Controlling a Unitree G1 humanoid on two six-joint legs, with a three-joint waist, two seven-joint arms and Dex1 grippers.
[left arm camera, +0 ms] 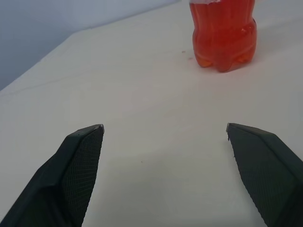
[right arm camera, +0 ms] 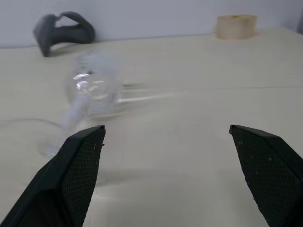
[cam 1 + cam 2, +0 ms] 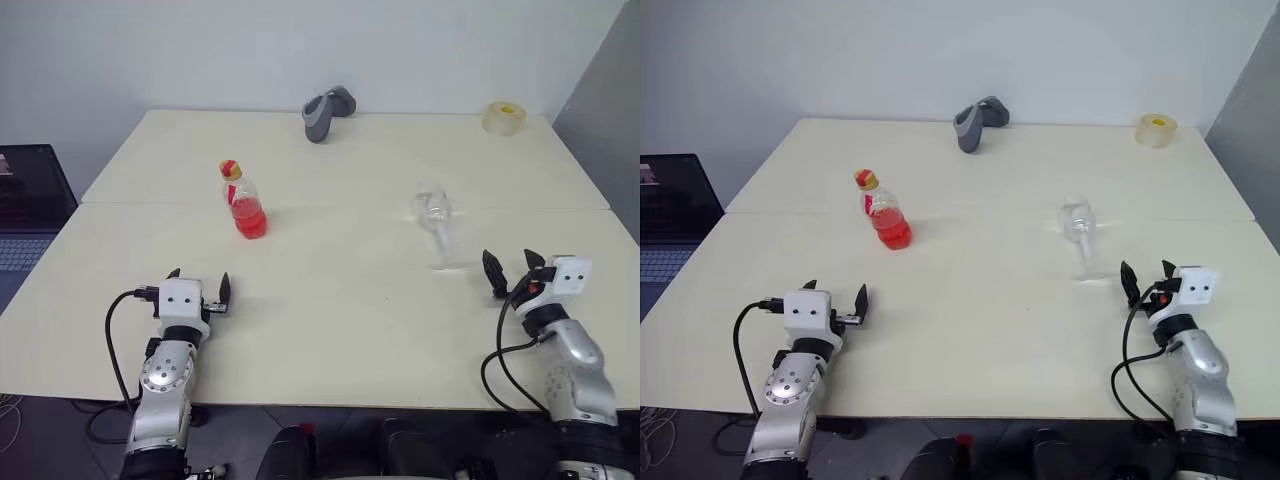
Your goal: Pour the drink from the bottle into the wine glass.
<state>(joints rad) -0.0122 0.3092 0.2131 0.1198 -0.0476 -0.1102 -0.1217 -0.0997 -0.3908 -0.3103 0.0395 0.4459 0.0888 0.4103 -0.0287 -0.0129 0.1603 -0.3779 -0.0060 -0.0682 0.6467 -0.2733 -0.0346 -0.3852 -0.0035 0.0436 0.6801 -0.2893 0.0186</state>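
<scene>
The bottle (image 3: 243, 200) stands upright on the left half of the table, with a yellow-and-red cap and the red drink (image 3: 249, 219) filling its lower part. My left gripper (image 3: 200, 282) hovers near the front edge, open and empty, pointing at the bottle (image 1: 222, 33) from a short way off. The clear wine glass (image 3: 435, 225) lies on its side right of centre, its bowl farther from me than its foot. My right gripper (image 3: 510, 265) is open and empty, just right of and nearer than the wine glass (image 2: 92, 87), not touching it.
A grey curved object (image 3: 328, 112) and a roll of tape (image 3: 504, 117) lie at the table's far edge. A seam (image 3: 340, 206) runs across between two cream tabletops. A laptop (image 3: 30, 200) sits off the table's left side.
</scene>
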